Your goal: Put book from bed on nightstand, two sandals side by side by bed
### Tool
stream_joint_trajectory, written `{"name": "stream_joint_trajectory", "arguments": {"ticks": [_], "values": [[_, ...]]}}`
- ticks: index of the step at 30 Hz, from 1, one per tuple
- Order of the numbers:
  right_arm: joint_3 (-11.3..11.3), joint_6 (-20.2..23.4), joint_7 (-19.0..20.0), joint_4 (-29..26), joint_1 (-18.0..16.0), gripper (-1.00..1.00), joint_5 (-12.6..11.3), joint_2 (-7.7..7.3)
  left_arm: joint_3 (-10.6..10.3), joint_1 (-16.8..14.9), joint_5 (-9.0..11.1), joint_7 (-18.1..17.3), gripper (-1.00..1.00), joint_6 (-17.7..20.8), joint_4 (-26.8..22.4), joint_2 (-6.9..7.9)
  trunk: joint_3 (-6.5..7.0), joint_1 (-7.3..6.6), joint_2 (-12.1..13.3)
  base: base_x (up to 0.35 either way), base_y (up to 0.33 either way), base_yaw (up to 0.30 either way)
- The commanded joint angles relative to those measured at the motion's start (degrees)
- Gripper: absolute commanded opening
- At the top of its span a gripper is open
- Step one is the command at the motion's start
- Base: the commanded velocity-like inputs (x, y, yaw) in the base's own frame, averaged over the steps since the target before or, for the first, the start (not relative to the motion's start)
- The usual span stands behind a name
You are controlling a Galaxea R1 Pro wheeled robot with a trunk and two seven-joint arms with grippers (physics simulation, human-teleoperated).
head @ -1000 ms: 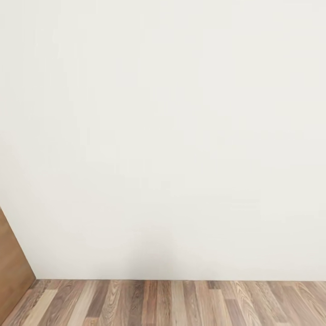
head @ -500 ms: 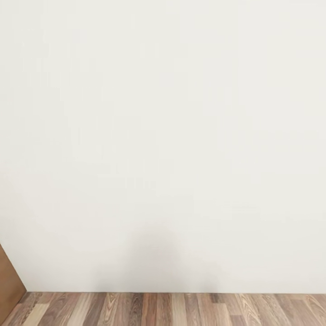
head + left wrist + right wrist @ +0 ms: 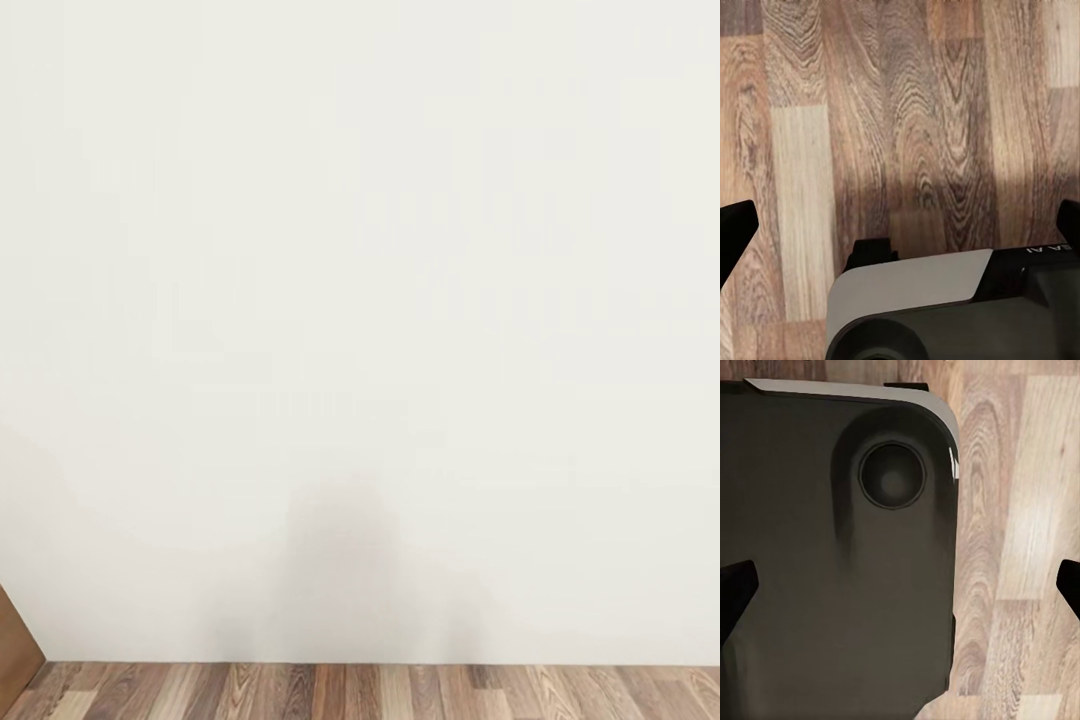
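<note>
From the head view we face a plain off-white wall [image 3: 360, 300], which takes up nearly everything we see. A faint grey shadow [image 3: 340, 570] lies on it low down, near the middle. Along the lower edge runs a narrow strip of wooden plank floor [image 3: 400, 692], in mixed brown and tan boards. At the lower left corner a sliver of a brown wooden panel [image 3: 14, 645] leans in against the wall; we cannot tell what it belongs to.

In the left wrist view we look straight down on the plank floor [image 3: 900, 112]. The left gripper [image 3: 900, 229] has its two dark fingers [image 3: 735, 229] at opposite sides of the picture, spread wide, with nothing between them. Beneath them sits a corner of the robot's base [image 3: 915, 296], grey-white on top with a dark body.

In the right wrist view the dark base [image 3: 832, 570] with a round recess lies under the right gripper [image 3: 900, 592]. Its fingers [image 3: 733, 592] also stand wide apart and hold nothing. Pale plank floor [image 3: 1020, 547] runs alongside the base.

None of these views gives us the book, bed, nightstand or sandals, so we cannot tell where they are.
</note>
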Motion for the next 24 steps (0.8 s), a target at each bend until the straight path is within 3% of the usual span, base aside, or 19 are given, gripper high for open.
{"name": "stream_joint_trajectory", "arguments": {"ticks": [1, 9, 24], "values": [[0.03, -0.2, -0.03, 0.05, -0.04, 1.0, -0.04, 0.0, -0.22, -0.04, -0.18, 0.06, 1.0, -0.2, 0.03, 0.02, -0.06, 0.0, -0.03, 0.031, 0.0, -0.024], [0.03, -0.2, -0.03, 0.07, -0.04, 1.0, -0.04, 0.0, -0.22, -0.04, -0.18, 0.06, 1.0, -0.24, 0.01, 0.02, -0.06, 0.0, -0.03, 0.015, 0.0, -0.088], [0.03, -0.2, -0.03, 0.14, -0.04, 1.0, -0.04, 0.0, -0.22, -0.03, -0.17, 0.06, 1.0, -0.26, 0.01, 0.02, -0.06, 0.0, -0.03, 0.001, 0.0, -0.229]]}}
